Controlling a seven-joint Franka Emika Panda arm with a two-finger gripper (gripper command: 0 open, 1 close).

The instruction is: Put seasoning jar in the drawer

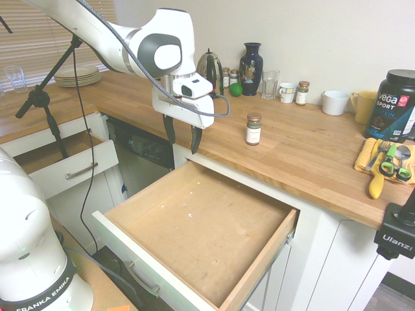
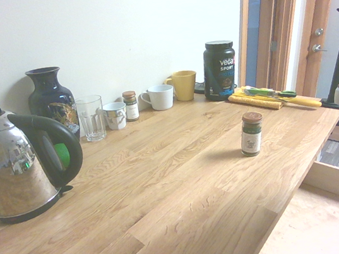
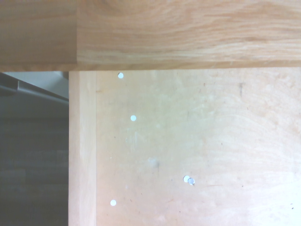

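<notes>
Open countertop [image 1: 305, 152] around seasoning jar [image 1: 253, 129], drawer [image 1: 201, 227] bare, mugs well back

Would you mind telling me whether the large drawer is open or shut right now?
Open: the drawer is pulled out from the cabinet, its bare wooden bottom exposed.

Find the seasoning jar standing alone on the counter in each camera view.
First exterior view: seasoning jar at upper centre, behind the open drawer.
Second exterior view: right of centre, near the counter's front edge.
Wrist view: not in it.
Shared landmark: black protein tub.
</notes>
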